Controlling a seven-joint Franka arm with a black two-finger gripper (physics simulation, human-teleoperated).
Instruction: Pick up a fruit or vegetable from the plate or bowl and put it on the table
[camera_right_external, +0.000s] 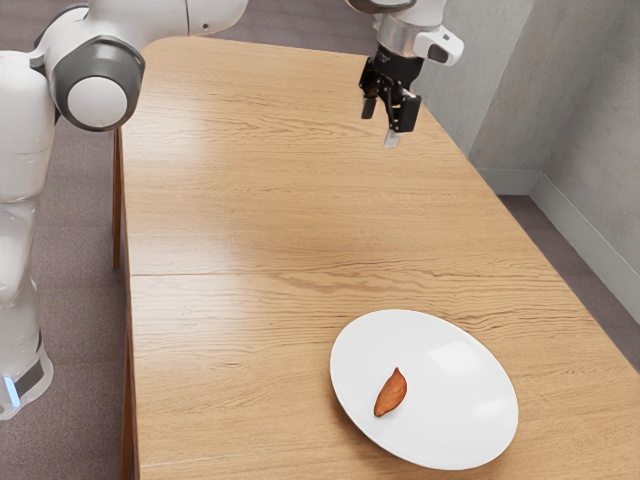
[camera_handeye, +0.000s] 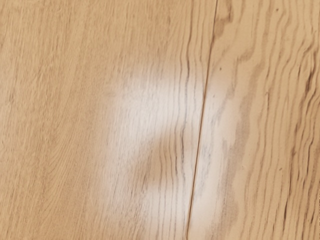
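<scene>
Table (camera_right_external: 230, 200) of light wood runs across most of the exterior view, its near end cut off by the lower edge. The white arm (camera_right_external: 88, 85) rises along the exterior view's left edge, bends at a grey-capped joint, then passes out at the top, so its middle stretch is cut off. Its wrist comes back into sight farther right, above the tabletop, with the hand pointing down. The white plate (camera_right_external: 455, 385) lies nearer the camera, well apart from the hand, with glare on its surface. The black gripper (camera_right_external: 380, 124) hangs with its two fingers apart, a gap between them. The sweet potato (camera_right_external: 391, 393), small and orange-brown, lies on the plate. In the wrist view, pale glare partly washes out the wood grain and a thin dark seam (camera_handeye: 201, 120).
</scene>
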